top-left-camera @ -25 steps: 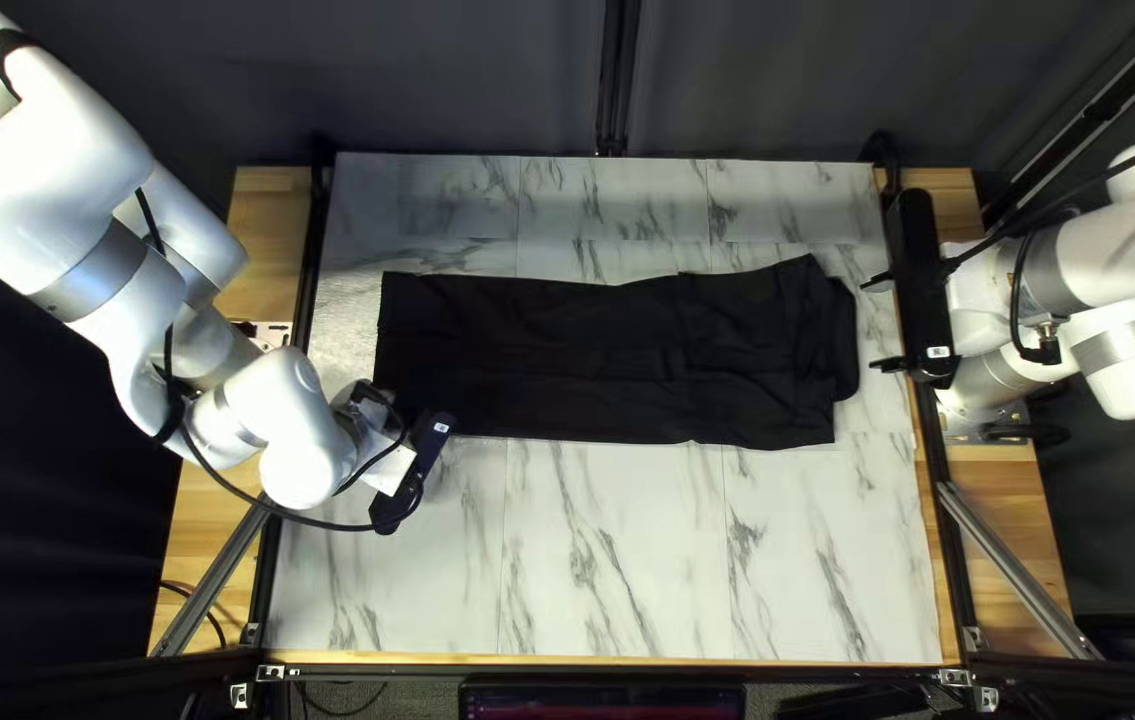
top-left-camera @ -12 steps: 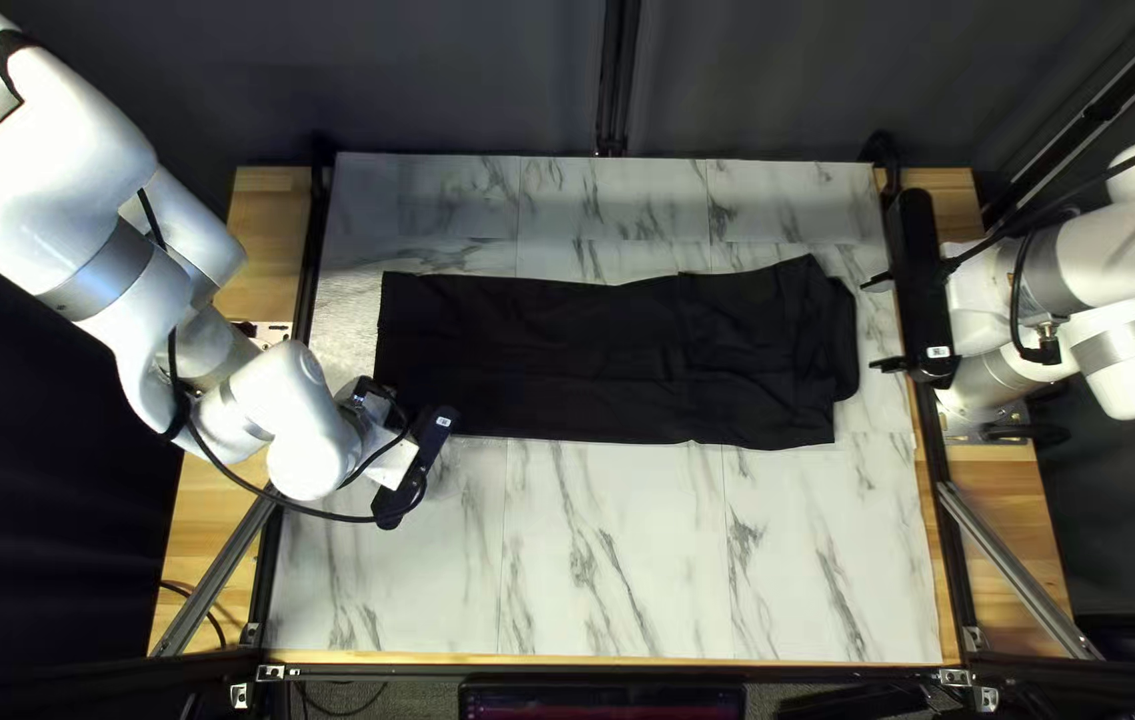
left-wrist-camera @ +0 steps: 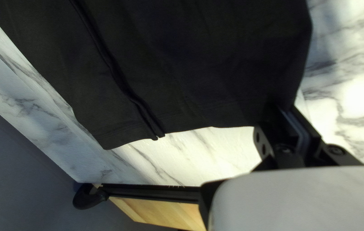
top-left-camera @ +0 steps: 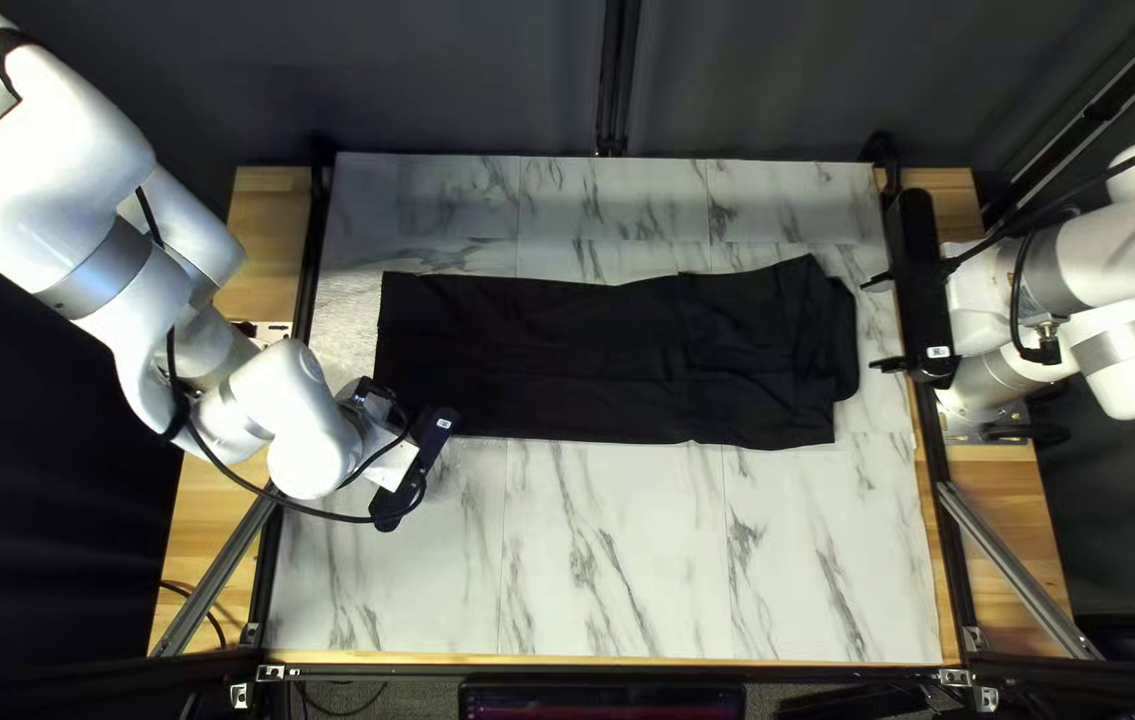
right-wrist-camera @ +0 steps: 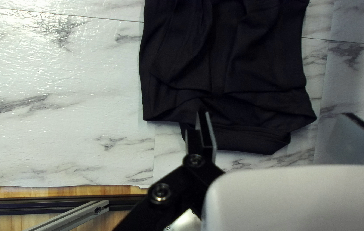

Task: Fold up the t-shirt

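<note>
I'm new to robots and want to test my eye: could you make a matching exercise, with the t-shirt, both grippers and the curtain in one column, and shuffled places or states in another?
1. T-shirt
2. Left gripper
3. Right gripper
4. Curtain

A. Open, fingers wide apart
B. Behind the table's far edge
C. Lying on the marble-patterned tabletop
D. Shut on cloth at a corner

Pairs: 1-C, 2-D, 3-A, 4-B

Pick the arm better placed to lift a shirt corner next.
Left, I judge: the left gripper is shut on a corner of the shirt, while the right gripper stands open near the shirt's other end.
</note>
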You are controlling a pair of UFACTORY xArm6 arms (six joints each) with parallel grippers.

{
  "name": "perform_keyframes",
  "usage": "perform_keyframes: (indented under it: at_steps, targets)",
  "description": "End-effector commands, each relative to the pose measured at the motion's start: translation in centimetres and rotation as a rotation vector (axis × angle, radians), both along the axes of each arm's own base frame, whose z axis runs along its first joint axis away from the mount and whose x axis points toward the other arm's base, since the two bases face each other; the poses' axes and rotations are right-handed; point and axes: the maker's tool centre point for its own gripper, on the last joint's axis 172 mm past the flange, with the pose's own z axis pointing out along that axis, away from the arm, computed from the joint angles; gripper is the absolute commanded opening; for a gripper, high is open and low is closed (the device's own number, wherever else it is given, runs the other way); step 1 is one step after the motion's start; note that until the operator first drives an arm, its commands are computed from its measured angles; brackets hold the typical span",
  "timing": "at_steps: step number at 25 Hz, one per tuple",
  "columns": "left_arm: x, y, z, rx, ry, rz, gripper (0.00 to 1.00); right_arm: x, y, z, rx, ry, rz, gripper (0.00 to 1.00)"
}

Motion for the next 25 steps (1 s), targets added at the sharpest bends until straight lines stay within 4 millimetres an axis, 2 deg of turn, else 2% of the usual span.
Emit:
perform_keyframes:
  at_steps: [1,6,16,21,25]
  targets:
    - [0.0,-0.3,0.2,0.001,0.0,0.001,0.01,0.0,0.0,0.0,0.0,0.0,0.0,1.0]
    - [0.5,-0.2,1.3,0.021,-0.006,0.004,0.0,0.0,0.0,0.0,0.0,0.0,0.0,1.0]
    - [2.5,2.6,4.3,0.076,0.008,-0.005,0.0,0.0,0.0,0.0,0.0,0.0,0.0,1.0]
    - [4.3,3.9,5.6,0.1,0.008,-0.022,0.0,0.0,0.0,0.0,0.0,0.0,0.0,1.0]
    - [7.2,4.4,6.3,0.116,0.001,-0.051,0.0,0.0,0.0,0.0,0.0,0.0,0.0,1.0]
